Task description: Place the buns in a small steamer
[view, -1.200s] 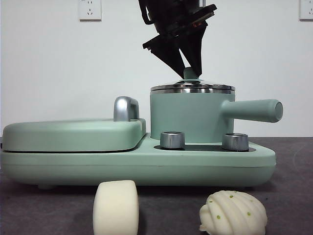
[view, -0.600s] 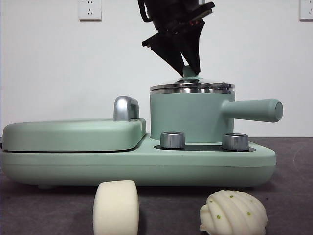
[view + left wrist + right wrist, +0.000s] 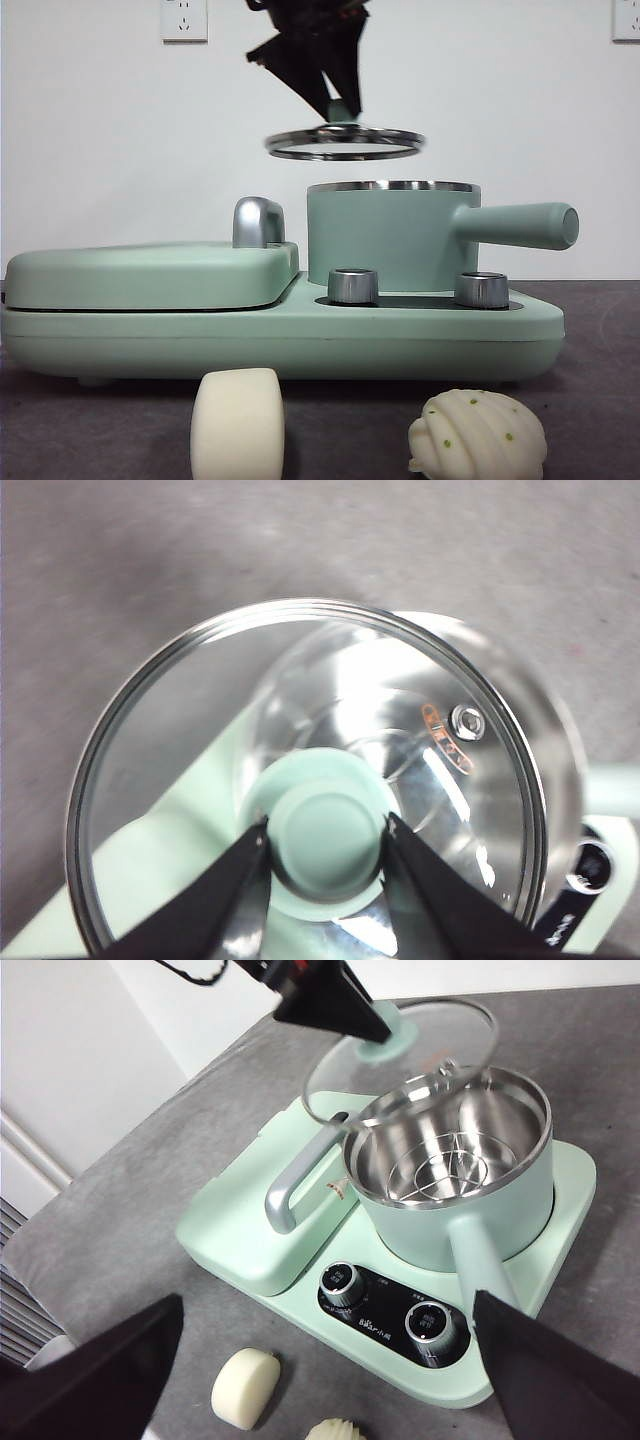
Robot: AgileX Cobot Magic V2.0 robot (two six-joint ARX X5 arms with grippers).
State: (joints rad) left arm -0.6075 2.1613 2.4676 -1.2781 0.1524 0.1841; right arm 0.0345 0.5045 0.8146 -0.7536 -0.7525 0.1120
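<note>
The left gripper (image 3: 325,832) is clamped on the green knob (image 3: 328,837) of the glass lid (image 3: 345,142), one black jaw pressed to each side of it. It holds the lid level in the air, clear above the small steamer (image 3: 392,235) and shifted a little to the left of the pot's steel rim. In the front view the knob shows between the tips of the dark jaws, and the arm is cut off by the picture's top edge.

The steamer stands open on the right half of a mint-green cooker base (image 3: 300,335), its long handle (image 3: 520,224) pointing right. The right wrist view shows a steel rack (image 3: 450,1165) inside the pot and no bun there. To the left lies the flat hinged griddle (image 3: 150,275), closed, with its chrome handle (image 3: 258,222). Two steel dials (image 3: 352,285) sit on the base in front of the pot.

Both buns rest on the dark table (image 3: 590,400), near the camera and well apart from either gripper. The smooth cream roll (image 3: 237,422) is on the left, standing on its edge; the ridged shell-shaped bun (image 3: 478,434) with green specks is on the right. The bottom edge cuts off both in the front view.

The right gripper (image 3: 330,1380) waits high over the near side of the table with its jaws spread wide, holding nothing.
</note>
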